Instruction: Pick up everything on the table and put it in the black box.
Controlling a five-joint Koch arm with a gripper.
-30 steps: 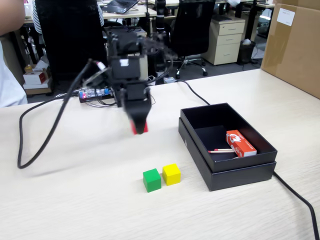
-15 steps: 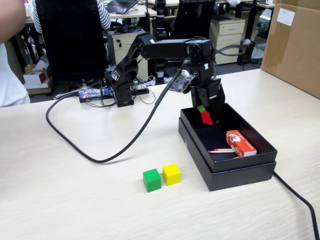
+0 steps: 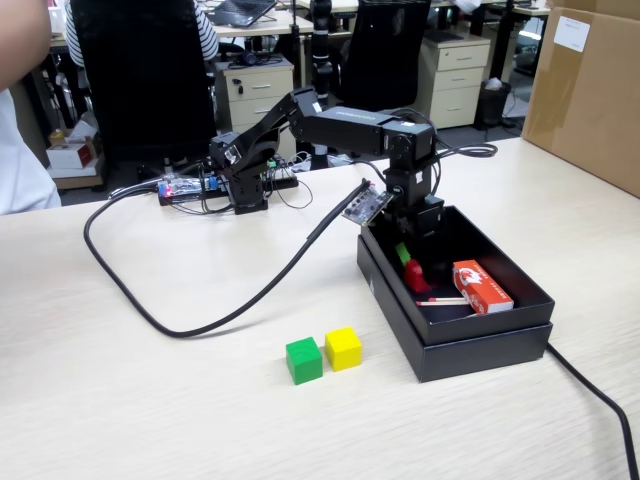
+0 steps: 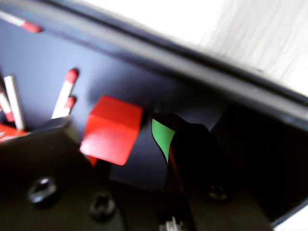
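- The red cube (image 3: 417, 277) is down inside the black box (image 3: 500, 268), near its left wall in the fixed view; the wrist view shows the red cube (image 4: 111, 130) against the dark floor, beside the green-padded jaw with a gap between them.
- The gripper (image 3: 409, 266) is lowered into the box, so the cube ends up low rather than falling from a height; I judge this to be the release step.
- Its jaws stand spread: in the wrist view one jaw's green pad is clear of the cube, and the other jaw, at the cube's left side, looks at most to touch it, so nothing is pinched.
- The green cube (image 3: 304, 360) and the yellow cube (image 3: 343, 348) sit side by side on the table (image 3: 120, 400), near and to the left of the box, about touching; both are left to fetch.
- An orange-red matchbox (image 3: 481, 286) lies inside the box on the right, with a matchstick (image 3: 443, 300) beside it; several matchsticks (image 4: 66, 94) show in the wrist view, left of the red cube.
- The arm's cable (image 3: 180, 325) loops across the table on the left, well apart from the two cubes, so it should not hinder the next reach.
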